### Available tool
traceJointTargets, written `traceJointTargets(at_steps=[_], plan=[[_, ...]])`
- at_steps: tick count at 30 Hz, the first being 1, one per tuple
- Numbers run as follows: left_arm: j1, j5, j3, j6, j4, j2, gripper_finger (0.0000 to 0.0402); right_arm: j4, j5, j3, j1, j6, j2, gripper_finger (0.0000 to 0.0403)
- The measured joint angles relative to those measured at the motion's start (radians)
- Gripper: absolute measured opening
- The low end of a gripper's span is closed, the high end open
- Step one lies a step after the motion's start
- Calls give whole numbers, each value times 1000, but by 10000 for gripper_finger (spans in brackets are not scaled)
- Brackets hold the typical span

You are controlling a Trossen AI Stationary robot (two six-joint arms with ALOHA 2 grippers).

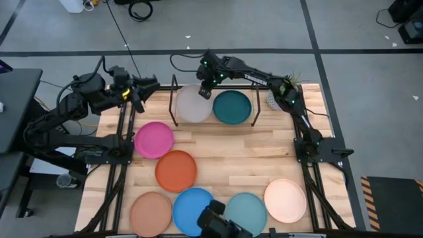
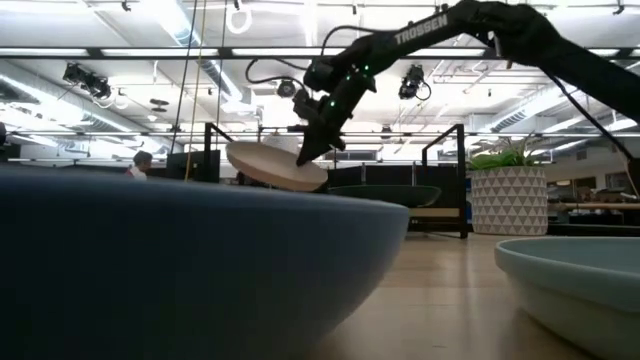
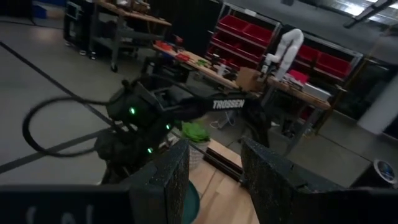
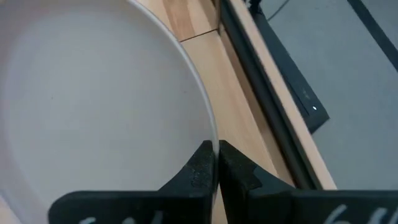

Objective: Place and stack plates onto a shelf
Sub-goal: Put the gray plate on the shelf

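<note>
pale grey plate held at the shelf

the right gripper (image 1: 205,90) reaches across the far side of the bench (image 1: 231,149), its jaws closed on the rim of the pale grey plate (image 1: 193,104). in the right wrist view the rim sits pinched between the two fingers (image 4: 200,168). from the low view the plate (image 2: 275,165) hangs tilted above the bench, its gripped edge lower. it sits over the left half of the black shelf (image 1: 176,99), just beside the dark teal plate (image 1: 232,107) resting in the right half.

the left gripper (image 1: 137,91) waits at the far left edge of the bench, its jaws open and holding nothing.

the other plates lie flat nearer on the bench: magenta plate (image 1: 154,139) to the left, orange plate (image 1: 176,170) just nearer, then a near row of tan plate (image 1: 151,212), blue plate (image 1: 193,208), light teal plate (image 1: 246,210) and cream plate (image 1: 285,200).
</note>
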Motion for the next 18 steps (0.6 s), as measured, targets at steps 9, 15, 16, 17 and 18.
traceJointTargets(at_steps=[9, 15, 16, 17, 18], plan=[[0, -12, 0, -16, 0, 0, 153, 69, -32, 0, 0, -33, 45, 20], [0, -11, 0, -24, -2, 0, 153, 32, -36, -1, 0, -58, 56, 20], [0, -11, 0, -24, -2, 0, 153, 23, -36, -1, 0, -65, 56, 20], [0, -11, 0, -24, -2, 0, 153, 24, -33, -1, 0, -74, 56, 20], [0, -11, 0, -24, -2, 0, 153, 26, -27, -1, 0, -81, 56, 20]])
